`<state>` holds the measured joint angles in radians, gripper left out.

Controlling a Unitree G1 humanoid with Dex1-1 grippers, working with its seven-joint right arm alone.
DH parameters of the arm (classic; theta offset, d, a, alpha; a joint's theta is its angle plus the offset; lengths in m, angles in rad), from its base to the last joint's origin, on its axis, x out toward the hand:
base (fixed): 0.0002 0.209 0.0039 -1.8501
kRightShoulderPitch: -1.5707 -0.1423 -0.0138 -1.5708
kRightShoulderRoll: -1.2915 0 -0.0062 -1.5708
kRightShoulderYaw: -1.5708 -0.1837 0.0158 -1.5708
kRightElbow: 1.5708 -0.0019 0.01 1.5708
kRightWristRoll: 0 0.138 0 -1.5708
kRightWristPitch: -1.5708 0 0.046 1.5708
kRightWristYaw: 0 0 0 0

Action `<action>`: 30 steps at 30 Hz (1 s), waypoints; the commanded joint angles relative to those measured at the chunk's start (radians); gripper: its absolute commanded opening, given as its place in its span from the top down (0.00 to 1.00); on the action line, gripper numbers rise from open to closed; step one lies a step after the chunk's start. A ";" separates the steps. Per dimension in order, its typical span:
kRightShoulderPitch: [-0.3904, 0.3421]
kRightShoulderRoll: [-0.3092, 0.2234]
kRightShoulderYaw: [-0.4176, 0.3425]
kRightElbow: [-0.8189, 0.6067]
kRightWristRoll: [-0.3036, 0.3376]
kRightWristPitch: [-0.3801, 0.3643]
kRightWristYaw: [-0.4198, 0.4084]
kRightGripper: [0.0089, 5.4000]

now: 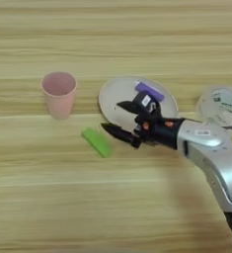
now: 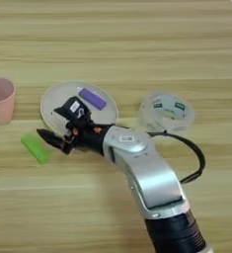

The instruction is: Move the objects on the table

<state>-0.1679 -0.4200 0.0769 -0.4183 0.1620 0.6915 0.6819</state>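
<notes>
Left eye view showing the pincer hanging over the near-left rim of the plate, two black fingers spread wide and gripping nothing, tips pointing left. Lying just left of the lower fingertip, apart from it: the green block, flat on the table, turned on a slant. Looking like a pincer either freshly emptied or lining up on the block; impossible to settle which from this alone. Trailing off right and near: the silver forearm, entering from the near-right corner and crossing the near edge of the plate.

Resting on the far-right part of the plate: the purple block, clear of the fingers, sitting well inside the rim. Standing upright further left: the pink cup, mouth up, well apart from the plate and a little beyond the green block. Sitting right of the plate: the roll of clear tape, close beside the arm's cable.

Plenty of bare wood lying near and left of the green block, and all along the far side. Tighter on the right, with tape, cable and forearm crowding together.
</notes>
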 commanded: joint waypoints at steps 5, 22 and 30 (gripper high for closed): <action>-0.223 -0.051 -0.035 0.260 -0.250 -0.231 -0.274 0.11; -0.404 -0.035 -0.001 0.765 -0.417 -0.516 -0.453 0.00; -0.451 -0.036 0.004 0.903 -0.427 -0.560 -0.476 0.00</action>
<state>-0.5140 -0.4303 0.1007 0.4904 -0.2607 0.1732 0.2270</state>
